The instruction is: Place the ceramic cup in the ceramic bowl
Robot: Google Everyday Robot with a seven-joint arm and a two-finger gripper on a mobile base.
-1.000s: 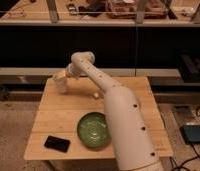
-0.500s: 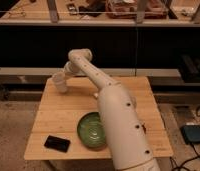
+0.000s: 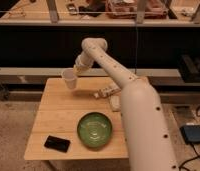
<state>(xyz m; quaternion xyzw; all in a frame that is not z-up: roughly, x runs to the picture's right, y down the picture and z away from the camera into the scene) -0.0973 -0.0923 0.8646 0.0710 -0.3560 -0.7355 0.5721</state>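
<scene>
The ceramic cup (image 3: 69,79), small, plain and white, hangs slightly tilted over the table's far left part. My gripper (image 3: 77,71) is just to its upper right and is shut on its rim. The ceramic bowl (image 3: 94,129), wide, green and ringed inside, sits empty near the table's front edge, well below and to the right of the cup. My white arm runs from the lower right up and over the table and hides the table's right side.
The wooden table (image 3: 53,115) bears a black phone (image 3: 57,143) at the front left. Two white packages (image 3: 108,91) (image 3: 114,103) lie beside my arm at mid-right. A dark counter and a rail run behind the table.
The gripper has carried the cup a little to the right, toward the table's middle. The bowl and the phone have not moved.
</scene>
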